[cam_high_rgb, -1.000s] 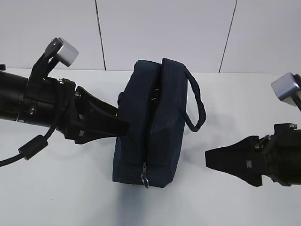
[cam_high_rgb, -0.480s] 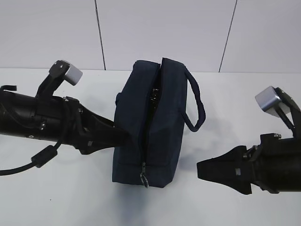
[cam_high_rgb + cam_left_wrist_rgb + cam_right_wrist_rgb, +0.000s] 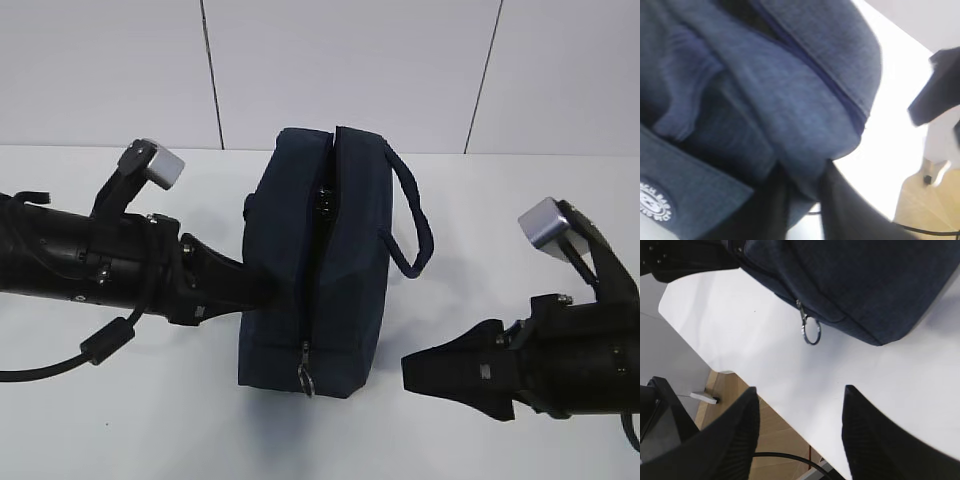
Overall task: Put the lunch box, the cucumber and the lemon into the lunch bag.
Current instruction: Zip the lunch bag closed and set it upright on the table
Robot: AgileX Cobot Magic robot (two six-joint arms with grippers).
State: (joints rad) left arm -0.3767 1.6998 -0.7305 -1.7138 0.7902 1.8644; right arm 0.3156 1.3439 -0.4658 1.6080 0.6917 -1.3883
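The lunch bag (image 3: 320, 270) is a dark navy fabric bag standing in the middle of the white table, its top zipper seam open. A loop handle (image 3: 415, 225) hangs on its right side and a metal ring pull (image 3: 307, 381) at the near end. My left gripper (image 3: 262, 290) presses into the bag's left side. In the left wrist view its fingers (image 3: 767, 200) pinch a fold of the bag fabric (image 3: 790, 100). My right gripper (image 3: 408, 372) stands open and empty, to the right of the bag's near end. The lunch box, the cucumber and the lemon are out of view.
The table (image 3: 140, 420) is white, with a white panelled wall behind it. In the right wrist view the ring pull (image 3: 811, 333) hangs below the bag (image 3: 865, 280). The table's edge (image 3: 771, 402) runs just under my open right gripper (image 3: 800, 395), with wooden floor beyond.
The left gripper has dropped lower against the bag's left side and closed on its fabric. The right arm has moved left, closer to the bag. The bag's top has shifted slightly left.
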